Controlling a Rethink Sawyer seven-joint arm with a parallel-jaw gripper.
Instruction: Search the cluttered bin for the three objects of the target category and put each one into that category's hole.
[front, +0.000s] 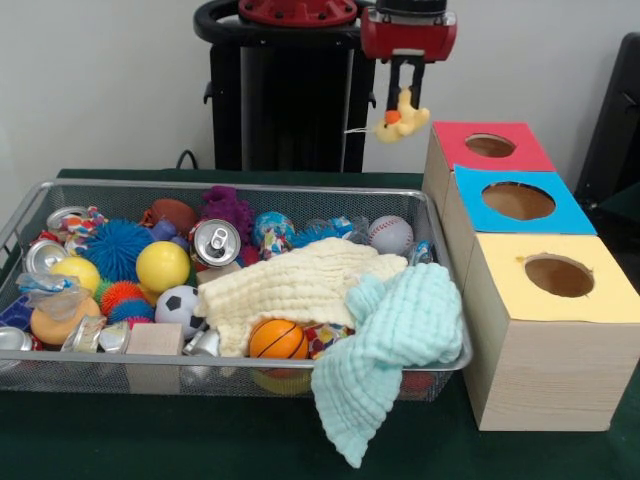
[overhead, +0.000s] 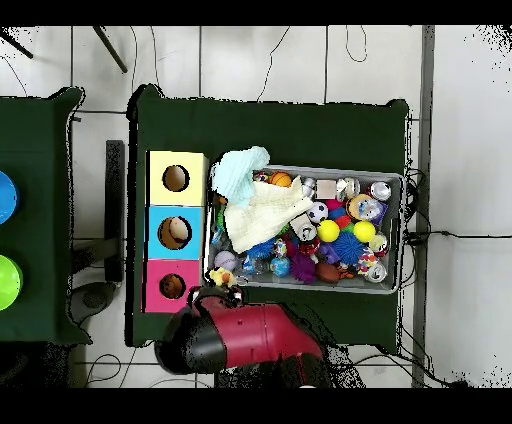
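Duck toy (front: 401, 117) hung high in the jaws, between the bin (front: 432, 240) and the red box (front: 470, 165).
The gripper (front: 405, 100) pinched only the little yellow toy's top, so it could have swung, slipped out, and missed the red hole (front: 490, 146).

red arm (front: 300, 10), red wrist housing, black gripper (front: 404, 92), black pedestal (front: 290, 100)

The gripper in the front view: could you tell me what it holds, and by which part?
The gripper holds a small yellow plush duck with an orange beak, pinched at its top, hanging near the red-topped box.
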